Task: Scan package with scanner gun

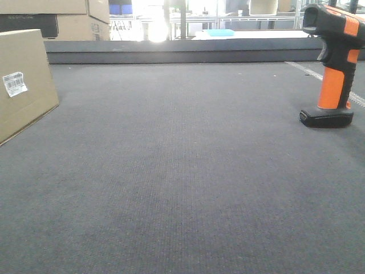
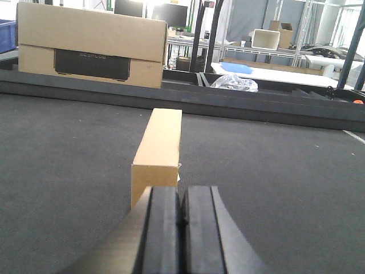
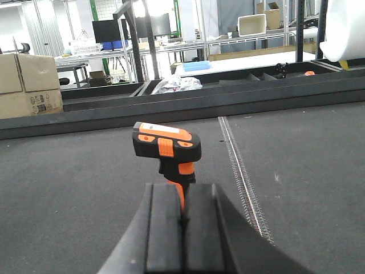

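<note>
The package (image 1: 23, 80), a plain brown box with a small white barcode label (image 1: 14, 84), stands at the left edge of the dark mat. In the left wrist view the package (image 2: 159, 148) lies end-on just beyond my left gripper (image 2: 181, 194), which is shut and holds nothing. The scanner gun (image 1: 333, 68) stands upright on its black foot at the far right. It also shows in the right wrist view, where the scanner gun (image 3: 167, 147) stands just ahead of my right gripper (image 3: 183, 197), also shut and empty. The front view shows neither gripper.
A raised dark ledge (image 1: 182, 54) borders the mat's far side. Behind it sits a large carton with black printing (image 2: 91, 51), more cartons (image 3: 28, 85) and a crumpled plastic bag (image 2: 234, 83). A pale stitched line (image 3: 242, 171) runs along the mat right of the scanner.
</note>
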